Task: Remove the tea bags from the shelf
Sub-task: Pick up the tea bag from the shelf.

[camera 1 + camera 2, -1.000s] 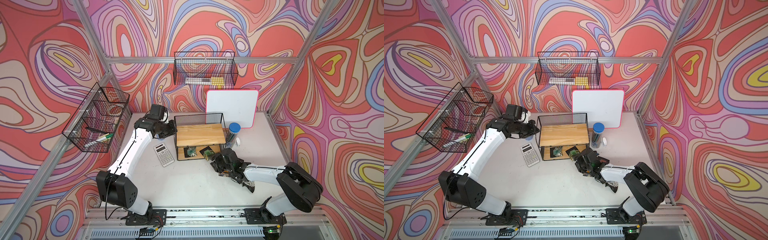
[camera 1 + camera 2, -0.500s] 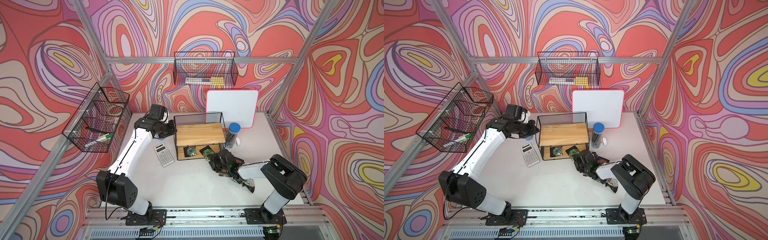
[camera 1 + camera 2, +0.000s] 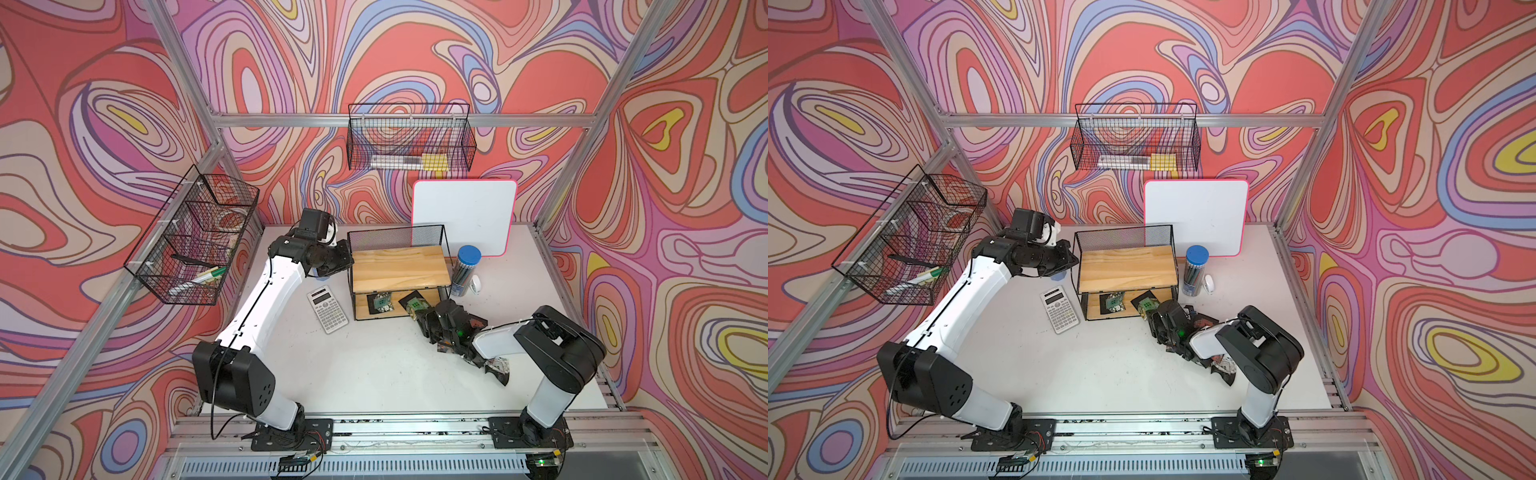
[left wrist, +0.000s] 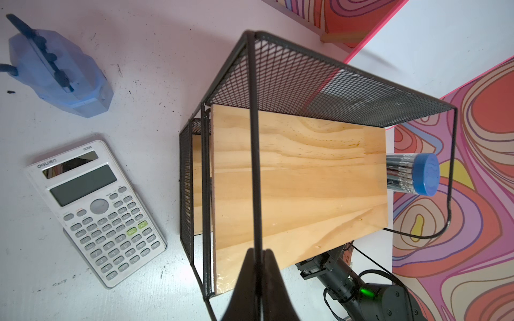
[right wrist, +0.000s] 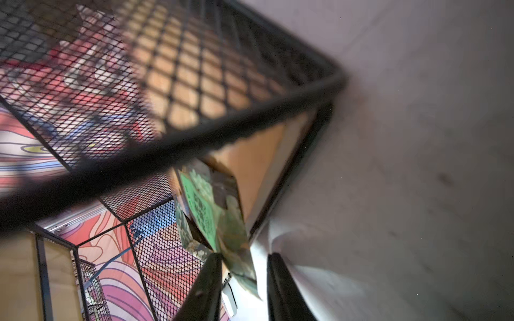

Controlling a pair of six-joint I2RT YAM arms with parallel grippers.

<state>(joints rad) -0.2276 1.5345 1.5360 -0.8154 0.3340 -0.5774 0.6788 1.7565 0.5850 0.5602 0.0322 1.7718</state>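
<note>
My white table (image 3: pixel 374 374), on it I see the wooden shelf (image 3: pixel 401 266), calculator (image 3: pixel 327 310), blue-capped pencil tube (image 3: pixel 466 270), scattered tea bags (image 3: pixel 500 372)

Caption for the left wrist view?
The left gripper clamps the shelf by its top wire, calculator alongside.

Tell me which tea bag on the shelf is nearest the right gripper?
The green tea bag poking out at the shelf's lower right corner, between the right gripper's jaws. The other tea bag lies flat farther inside.
</note>
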